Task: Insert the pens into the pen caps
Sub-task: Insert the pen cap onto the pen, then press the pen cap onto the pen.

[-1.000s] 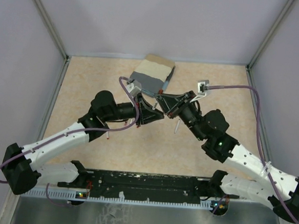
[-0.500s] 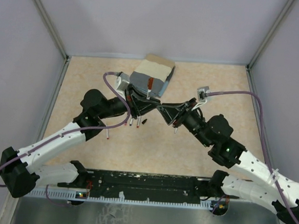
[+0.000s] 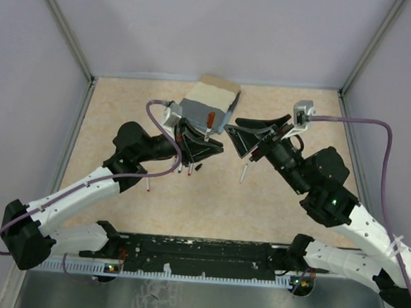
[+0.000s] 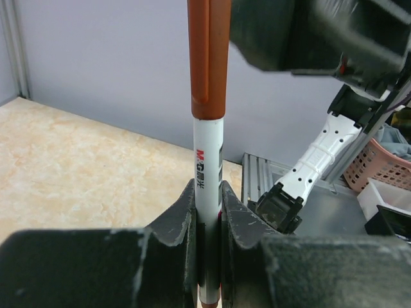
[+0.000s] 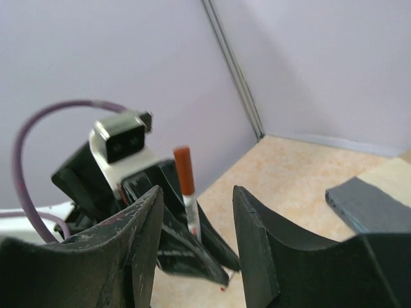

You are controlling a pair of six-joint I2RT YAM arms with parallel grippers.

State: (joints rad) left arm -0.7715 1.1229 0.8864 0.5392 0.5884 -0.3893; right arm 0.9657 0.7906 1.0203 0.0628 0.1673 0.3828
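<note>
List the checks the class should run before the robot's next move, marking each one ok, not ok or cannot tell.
1. Left gripper shut on the pen: ok, its jaws pinch the white barrel.
2. Red cap on that pen's top end: ok. Pushed fully home: cannot tell.
3. Right gripper open and empty: ok.
4. Right gripper apart from the capped pen: ok, a gap shows from above.
5. Another loose pen lying on the table for the next round: ok.
</note>
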